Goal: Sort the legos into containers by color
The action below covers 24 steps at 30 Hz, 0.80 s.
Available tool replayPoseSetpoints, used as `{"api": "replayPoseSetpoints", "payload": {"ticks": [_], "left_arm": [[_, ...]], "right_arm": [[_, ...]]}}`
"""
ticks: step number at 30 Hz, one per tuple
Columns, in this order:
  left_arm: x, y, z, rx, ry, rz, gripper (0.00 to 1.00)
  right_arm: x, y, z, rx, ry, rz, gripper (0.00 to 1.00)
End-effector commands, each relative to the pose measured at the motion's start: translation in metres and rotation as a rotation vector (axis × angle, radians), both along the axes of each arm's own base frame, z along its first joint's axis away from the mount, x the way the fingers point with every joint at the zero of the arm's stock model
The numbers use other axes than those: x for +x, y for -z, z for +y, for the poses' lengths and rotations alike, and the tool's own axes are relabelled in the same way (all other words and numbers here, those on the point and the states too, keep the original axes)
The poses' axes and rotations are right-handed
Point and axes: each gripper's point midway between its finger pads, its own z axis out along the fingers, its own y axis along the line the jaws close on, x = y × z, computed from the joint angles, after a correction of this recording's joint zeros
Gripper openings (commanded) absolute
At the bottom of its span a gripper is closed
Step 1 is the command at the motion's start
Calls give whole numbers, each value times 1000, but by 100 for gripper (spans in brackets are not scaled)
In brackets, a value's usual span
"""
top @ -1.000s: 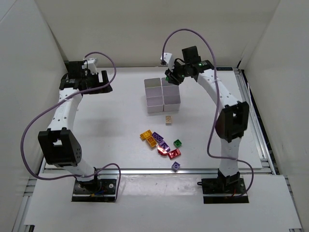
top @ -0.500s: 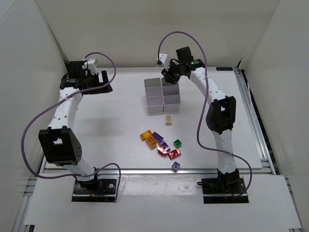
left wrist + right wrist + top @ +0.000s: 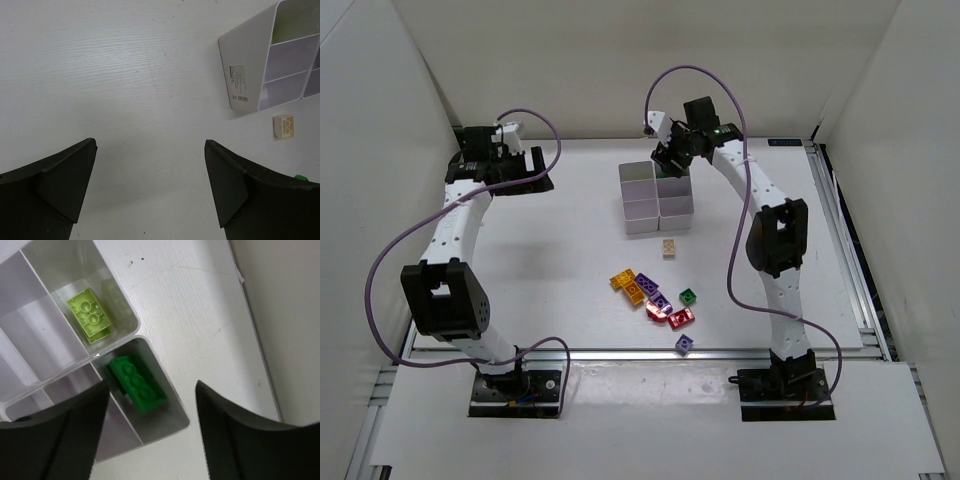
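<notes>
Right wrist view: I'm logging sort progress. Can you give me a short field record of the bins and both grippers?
right gripper: open, above the containers, holding nothing
dark green brick: lying in the corner compartment below the right gripper
yellow-green brick: in the adjoining compartment
left gripper: open, empty, over the table
tan brick: on the table beside the containers
loose bricks: clustered on the table, away from the containers

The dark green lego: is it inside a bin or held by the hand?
Inside. The dark green lego lies in a corner compartment of the containers; the right hand is open above it.
</notes>
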Motion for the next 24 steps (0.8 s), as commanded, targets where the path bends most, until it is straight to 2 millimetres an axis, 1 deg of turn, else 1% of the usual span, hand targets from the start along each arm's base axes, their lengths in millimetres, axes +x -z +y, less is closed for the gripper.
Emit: {"api": "replayPoseSetpoints", "payload": {"ticks": [1,2,4,5,6,7,8,9,10,11,12,13,14,15,16,17,18,19,20,21,22,23,24], "left_arm": [[5,-19,1,-7,3,-50,99],[4,-18,1,-5,3,-46,100],[3,-17,1,-2,5,-45,99],[3,-16,1,-5,1,-41,99],[2,-16,0,-7,3,-42,99],[1,-15,1,-9,5,-40,100],[0,-17,-1,-11,9,-43,99],[0,-16,0,-13,7,-43,99],[-1,-17,-2,-16,14,-43,99],[-3,-16,-3,-19,17,-41,100],[-3,-15,-3,-22,21,-40,99],[-4,-15,-5,-26,26,-38,100],[-5,-15,-5,-28,26,-36,99],[-6,-12,-6,-34,30,-29,99],[-6,-12,-7,-37,33,-29,99],[-6,-12,-7,-37,35,-27,99],[-5,-11,-7,-39,28,-25,99],[-5,-9,-5,-50,-13,-12,99],[-4,-8,-4,-55,-32,-4,100],[-3,-7,-3,-61,-55,2,99],[-4,-6,-2,-72,-86,15,99],[-3,-6,5,-46,-123,11,99],[-4,-6,6,-37,-136,8,99]], "right_arm": [[6,-7,3,18,15,-36,77],[5,-13,3,27,17,-45,79],[-2,-21,5,46,17,-39,80],[-10,-44,7,82,3,-54,80],[-20,-48,6,99,0,-32,79],[-32,-81,2,133,-1,-68,79],[-43,-96,0,159,-9,-73,78],[-60,-94,0,183,-27,-18,77],[-80,-124,-7,218,-42,-39,77],[-97,-131,-9,231,-63,-10,76],[-125,-125,-11,252,-96,93,76],[-146,-140,-17,273,-112,112,76],[-164,-139,-19,275,-134,162,77],[-194,-120,-24,264,-146,298,77],[-213,-122,-28,270,-148,327,79],[-233,-92,-33,246,-113,450,80],[-247,-80,-34,233,-98,516,79],[-272,-56,-40,214,-42,643,79],[-283,-42,-44,199,8,709,78],[-293,-28,-42,182,47,751,78],[-291,-24,-42,181,91,707,79],[-305,-2,-46,145,165,769,79],[-309,8,-47,119,199,762,79]]}}
